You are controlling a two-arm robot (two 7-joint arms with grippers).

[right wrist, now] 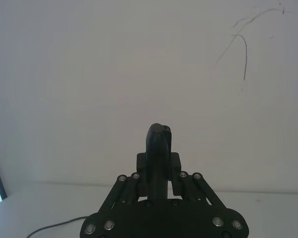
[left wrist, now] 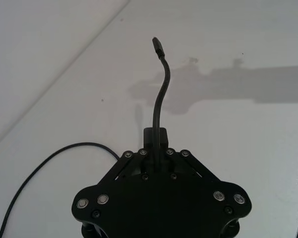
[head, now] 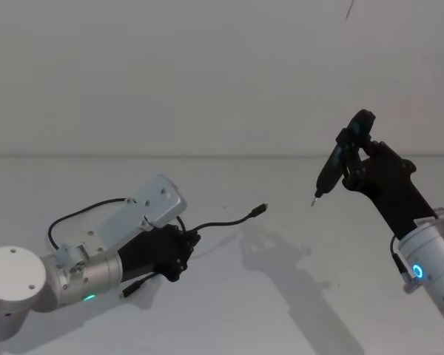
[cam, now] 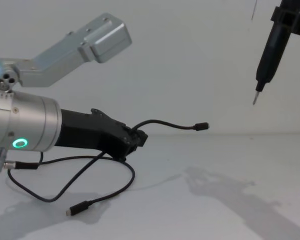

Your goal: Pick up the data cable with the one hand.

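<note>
The black, angular left gripper (cam: pixel 140 137), low on the left, pinches the thin black data cable (left wrist: pixel 161 94). One stiff end arcs rightward in the air and the rest loops limp onto the smooth white table (cam: pixel 215 200). At the far right, the raised right gripper (head: pixel 353 159) clamps a slender, metal-tipped pen-like tool (cam: pixel 268 50).

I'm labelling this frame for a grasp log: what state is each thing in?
left gripper: shut on the data cable
data cable: gripped near one plug, that plug in the air, the rest drooping to the table
right gripper: raised, shut on the pen-like tool
pen-like tool: held, metal tip pointing down
</note>
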